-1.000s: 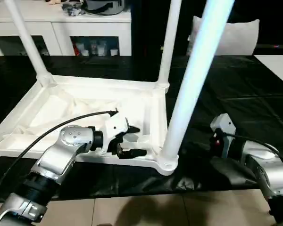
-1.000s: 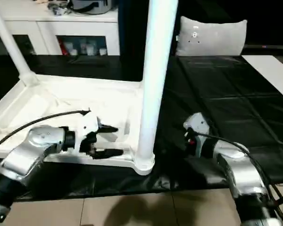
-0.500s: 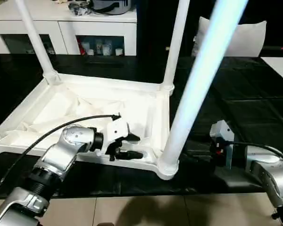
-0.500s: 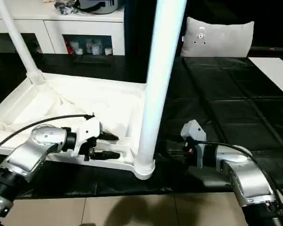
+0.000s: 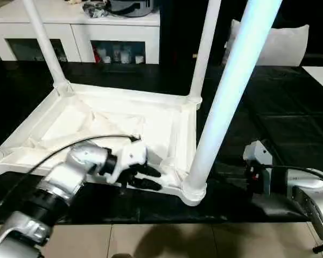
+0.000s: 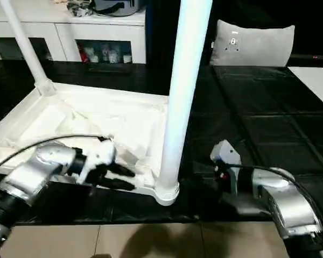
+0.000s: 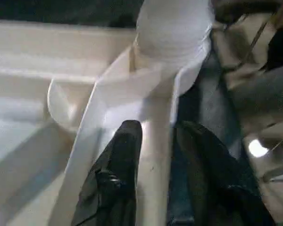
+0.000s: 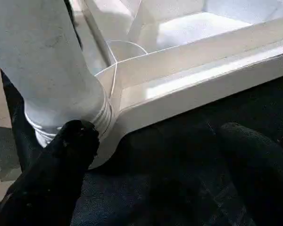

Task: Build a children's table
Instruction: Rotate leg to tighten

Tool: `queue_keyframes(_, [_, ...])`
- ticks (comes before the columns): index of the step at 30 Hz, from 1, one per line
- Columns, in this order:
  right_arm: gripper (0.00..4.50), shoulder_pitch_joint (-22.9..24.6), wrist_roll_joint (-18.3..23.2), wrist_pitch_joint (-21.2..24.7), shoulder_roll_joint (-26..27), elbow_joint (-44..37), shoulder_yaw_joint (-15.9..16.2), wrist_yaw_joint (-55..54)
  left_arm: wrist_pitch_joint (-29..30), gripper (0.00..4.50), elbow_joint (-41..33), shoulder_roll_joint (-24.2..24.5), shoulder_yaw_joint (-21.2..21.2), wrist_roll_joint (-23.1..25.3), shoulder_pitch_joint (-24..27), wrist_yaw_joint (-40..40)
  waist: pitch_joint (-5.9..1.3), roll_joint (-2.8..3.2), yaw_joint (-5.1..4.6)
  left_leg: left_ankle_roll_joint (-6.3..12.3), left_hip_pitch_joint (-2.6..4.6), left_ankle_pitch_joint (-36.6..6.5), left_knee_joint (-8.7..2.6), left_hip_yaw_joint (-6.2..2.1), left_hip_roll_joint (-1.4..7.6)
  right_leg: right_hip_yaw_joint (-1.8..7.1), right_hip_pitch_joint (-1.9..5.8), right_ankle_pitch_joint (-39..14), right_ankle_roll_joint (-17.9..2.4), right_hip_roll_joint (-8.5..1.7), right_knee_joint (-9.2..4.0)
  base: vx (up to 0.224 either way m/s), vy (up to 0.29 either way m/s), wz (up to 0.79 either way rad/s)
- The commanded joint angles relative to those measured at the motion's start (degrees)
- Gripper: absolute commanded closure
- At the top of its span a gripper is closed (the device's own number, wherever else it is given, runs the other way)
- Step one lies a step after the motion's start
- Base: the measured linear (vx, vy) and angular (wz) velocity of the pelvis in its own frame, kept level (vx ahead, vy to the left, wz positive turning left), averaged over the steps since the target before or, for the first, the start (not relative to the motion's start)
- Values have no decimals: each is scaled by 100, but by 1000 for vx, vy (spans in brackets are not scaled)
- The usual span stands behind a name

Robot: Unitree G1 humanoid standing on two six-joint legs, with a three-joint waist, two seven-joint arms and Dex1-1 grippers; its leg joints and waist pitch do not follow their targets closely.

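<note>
Head views: the upturned children's table (image 5: 113, 115) is lying on the black mat, near-right leg (image 5: 226, 91) standing upright. Left gripper (image 5: 145, 177) is straddling the near rim left of it. Left wrist view: fingers (image 7: 115, 179) are flanking that rim (image 7: 153, 165); contact cannot be told. Right wrist view: right gripper (image 8: 155, 174) is gaping apart, nearest the leg's socket (image 8: 101, 127).

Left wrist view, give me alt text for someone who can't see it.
The left end effector has its two black fingers on either side of the white rim of the upturned table top, just short of the corner socket where a leg stands. Dark work-table covering lies beside the rim.
</note>
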Motion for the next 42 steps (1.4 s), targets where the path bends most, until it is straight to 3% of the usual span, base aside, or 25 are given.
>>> queue_keyframes(1, [0, -14, 20, -2, -72, -68, -27, 74, -248, 338, 323, 0, -101, 320, -118, 195, -382, -21, 5, 435, -78, -653, -336, 43, 99, 308, 344, -2564, 410, -484, -623, 0, 0, 0])
queue_keyframes(11, [0, -69, 51, -92, -112, -65, -25, 177, -428, 418, 582, 26, -171, 464, -202, -37, -385, -16, -3, 428, -72, -704, -350, 28, 126, 307, 346, -2552, 316, -508, -623, 0, 0, 0])
queue_keyframes(15, [0, -132, 53, -141, -82, 1, -41, 178, -110, 445, 516, -73, 4, 147, -204, -146, -386, -26, -7, 418, -75, -698, -350, 34, 122, 305, 353, -2594, 315, -522, -617, 0, 0, 0])
queue_keyframes(17, [0, -196, 105, -147, -41, 50, -76, 182, 241, 445, 389, -132, 98, -44, -174, -186, -392, -41, -28, 427, -87, -627, -355, 29, 132, 314, 362, -2498, 251, -527, -593, 0, 0, 0])
queue_keyframes(21, [0, -303, 48, -210, -27, 206, -91, 137, 672, 445, 548, -280, 205, 97, -238, 264, -401, -40, -77, 501, -100, -477, -347, 30, 142, 330, 369, -2256, 74, -532, -556, 0, 0, 0])
queue_keyframes(25, [0, -390, -61, -287, 19, 384, -121, -28, 830, 445, 731, -536, 379, 136, -280, 798, -410, -50, -120, 527, -131, -398, -327, 37, 118, 319, 395, -2210, 98, -522, -551, 0, 0, 0])
queue_keyframes(28, [0, -404, -63, -272, 87, 350, -80, -83, 999, 445, 468, -581, 322, 248, -98, 952, -422, -41, -147, 570, -136, -329, -322, 40, 98, 318, 396, -2142, 149, -508, -551, 0, 0, 0])
queue_keyframes(30, [0, -406, -60, -275, 106, 336, -58, -90, 1076, 445, 392, -583, 306, 285, -59, 989, -430, -39, -162, 625, -128, -237, -333, 32, 135, 333, 387, -1978, 57, -514, -521, 0, 0, 0])
queue_keyframes(37, [0, -424, -49, -323, 230, 348, 64, -120, 429, 445, 297, -699, 315, 305, 46, 1043, -445, -16, -151, 692, -139, -159, -324, 36, 146, 356, 384, -1826, -62, -526, -496, 0, 0, 0])
queue_keyframes(38, [0, -421, -44, -318, 241, 336, 67, -123, 462, 403, 292, -723, 340, 272, 50, 1067, -451, 2, -132, 696, -139, -129, -321, 36, 148, 360, 379, -1801, -69, -525, -487, 0, 0, 0])
queue_keyframes(42, [0, -383, -57, -318, 271, 311, 67, -125, 571, 385, 253, -699, 347, 247, 61, 966, -468, -9, -91, 710, -151, -30, -312, 37, 166, 370, 375, -1615, -146, -534, -450, 0, 0, 0])
